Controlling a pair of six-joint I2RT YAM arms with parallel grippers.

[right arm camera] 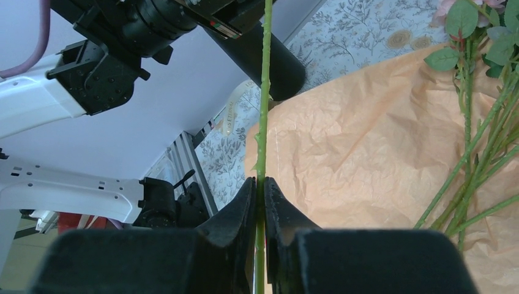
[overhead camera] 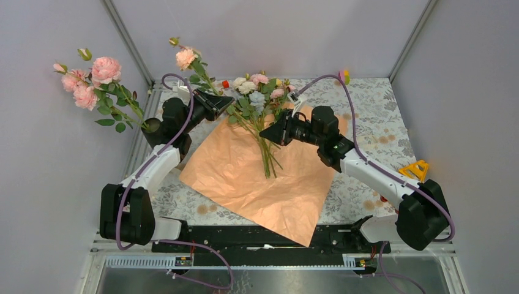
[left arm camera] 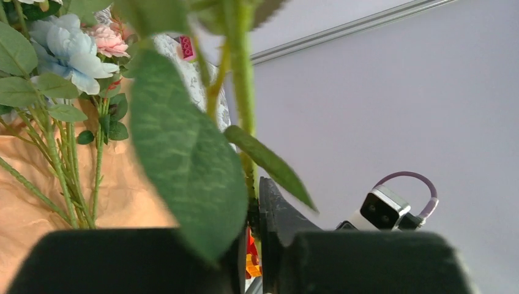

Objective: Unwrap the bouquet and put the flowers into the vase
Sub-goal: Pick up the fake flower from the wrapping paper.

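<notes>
The peach rose [overhead camera: 185, 58] was held clear of the table [overhead camera: 379, 122]. Its head pointed to the far left, and its stem slanted down to the right over the spread paper [overhead camera: 245, 184]. The left gripper [overhead camera: 223, 101] held the stem near the leaves. In the left wrist view a large leaf [left arm camera: 183, 159] masked the contact, so the jaws appeared, rather than plainly showed, to be closed on the stem. The right gripper [right arm camera: 262, 191] was clamped on the bare lower stem, one jaw pressed to each side.

The vase [overhead camera: 153, 130] stood upright at the table's left edge with pink roses [overhead camera: 92, 76] in it. The loose flowers [overhead camera: 260, 116] lay on the paper between the two grippers.

The step in hand was judged to be a transfer of the rose from the right gripper to the left. Done well, it called for:
1. Confirming the left grip before the right jaws parted.
2. Parting the right jaws squarely, without dragging the stem.
3. Bringing the stem end upright over the vase mouth, clear of the pink roses' foliage.
4. Lowering the stem fully before release.
</notes>
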